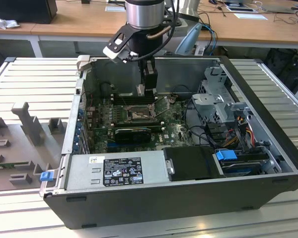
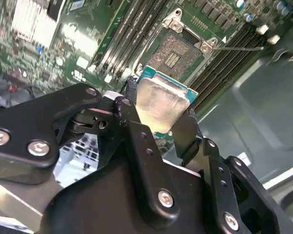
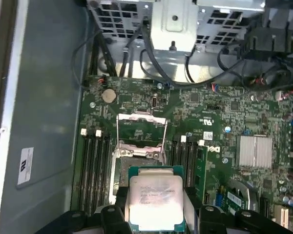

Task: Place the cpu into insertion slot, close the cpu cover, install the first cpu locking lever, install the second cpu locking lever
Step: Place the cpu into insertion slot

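Firmly, the black end effector (image 2: 160,116) is clamping the cpu (image 2: 162,100) by two opposite edges. Its matte fingers (image 2: 134,126) are pressing on the green-rimmed square, whose brushed silvery lid is catching the light. Going from the exterior view's left, the ribbed metal counter (image 1: 35,79) is carrying the open dark computer case (image 1: 154,208). The end effector is hanging over the green motherboard (image 1: 174,130) inside it. The cpu is hovering above the insertion slot (image 3: 121,168) (the chip is covering the slot's near part) and is not seated. The cpu cover (image 3: 140,117), a thin grey frame, is standing folded open just beyond the slot.
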Robot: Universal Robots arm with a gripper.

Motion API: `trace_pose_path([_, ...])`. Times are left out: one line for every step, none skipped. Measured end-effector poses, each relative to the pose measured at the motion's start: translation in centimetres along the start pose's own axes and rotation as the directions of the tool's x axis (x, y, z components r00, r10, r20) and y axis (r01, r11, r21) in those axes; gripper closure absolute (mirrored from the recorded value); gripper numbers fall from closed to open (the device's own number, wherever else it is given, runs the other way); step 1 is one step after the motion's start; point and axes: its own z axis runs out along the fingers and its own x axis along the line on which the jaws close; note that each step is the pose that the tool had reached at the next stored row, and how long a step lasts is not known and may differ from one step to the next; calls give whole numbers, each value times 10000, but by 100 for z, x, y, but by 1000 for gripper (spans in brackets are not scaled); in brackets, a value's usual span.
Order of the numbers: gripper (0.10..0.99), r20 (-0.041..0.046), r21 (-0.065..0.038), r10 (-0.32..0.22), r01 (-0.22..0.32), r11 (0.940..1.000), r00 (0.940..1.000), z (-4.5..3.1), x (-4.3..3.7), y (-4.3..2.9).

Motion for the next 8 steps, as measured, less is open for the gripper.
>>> trace_pose_path([557,15,-4,183,-183,9998,9998,21,0,-2])
trace_pose_path([557,30,-8,354,-354,9994,9994,40,-1,-3])
trace_pose_path([557,47,-12,563,-563,9984,9984,70,-1,-7])
trace_pose_path([557,52,-13,614,-614,9981,9981,89,-1,-12])
trace_pose_path([557,54,-14,628,-628,9980,9980,107,-1,-19])
trace_pose_path([557,55,-13,627,-627,9980,9980,139,-2,-29])
trace_pose_path([557,48,-14,607,-607,9982,9981,178,-2,-37])
trace_pose_path([557,46,-13,582,-582,9983,9983,212,-3,-42])
